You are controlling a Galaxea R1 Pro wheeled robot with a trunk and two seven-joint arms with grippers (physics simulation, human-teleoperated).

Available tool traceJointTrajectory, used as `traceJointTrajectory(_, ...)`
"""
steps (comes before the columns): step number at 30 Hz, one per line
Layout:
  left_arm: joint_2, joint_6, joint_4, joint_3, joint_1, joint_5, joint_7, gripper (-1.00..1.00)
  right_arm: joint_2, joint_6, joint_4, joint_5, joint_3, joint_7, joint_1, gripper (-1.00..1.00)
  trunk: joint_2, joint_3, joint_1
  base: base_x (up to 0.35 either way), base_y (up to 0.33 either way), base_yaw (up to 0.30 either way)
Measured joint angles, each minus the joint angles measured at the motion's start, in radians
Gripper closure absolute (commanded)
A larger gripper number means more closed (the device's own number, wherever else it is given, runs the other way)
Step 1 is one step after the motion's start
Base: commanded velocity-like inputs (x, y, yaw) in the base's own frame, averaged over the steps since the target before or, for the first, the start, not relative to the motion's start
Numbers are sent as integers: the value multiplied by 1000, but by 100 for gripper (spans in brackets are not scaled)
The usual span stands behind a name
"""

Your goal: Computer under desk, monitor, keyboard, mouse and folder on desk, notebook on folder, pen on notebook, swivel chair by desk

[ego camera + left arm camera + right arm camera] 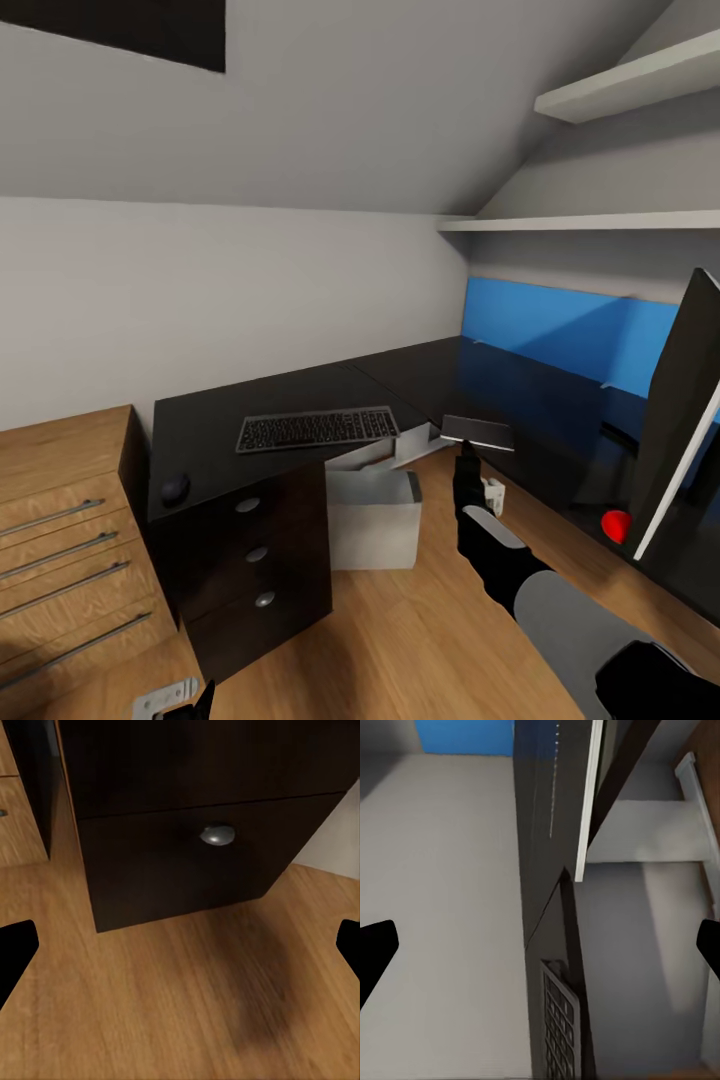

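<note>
— Well, how do the grippers stand?

— Both are spread wide and hold nothing. In its wrist view the right gripper [540, 945] shows only two dark fingertips at the frame's edges. From the head camera it reaches up at the edge of the long glossy black desk [210, 420], just below a thin dark flat slab with a pale edge [478, 431]; contact cannot be told. The left gripper [180, 945] hangs low over the wooden floor [187, 1005], facing a black drawer with a round silvery knob [217, 835].

— And the task's things?

— The slim grey keyboard [317, 428] and small dark rounded mouse [175, 488] lie on the desk, well apart. The light-grey box-shaped computer [375, 515] sits beneath it. The wide black monitor [680, 420] stands at the right (red dot at its foot). The right wrist camera sees the keyboard only in part.
</note>
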Motion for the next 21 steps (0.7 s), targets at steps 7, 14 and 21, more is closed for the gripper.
traceJointTrajectory(7,0,0,0,0,0,0,1,-100,-1,23,1,0,-28,-14,0,-100,0,0,0,10,-61,0)
traceJointTrajectory(14,0,1,0,0,0,0,2,-100,-1,28,1,0,-34,-26,0,-100,0,0,0,2,-174,0)
traceJointTrajectory(21,0,0,0,0,0,0,0,-100,-1,35,1,0,-36,-29,0,-100,0,0,0,0,-41,0)
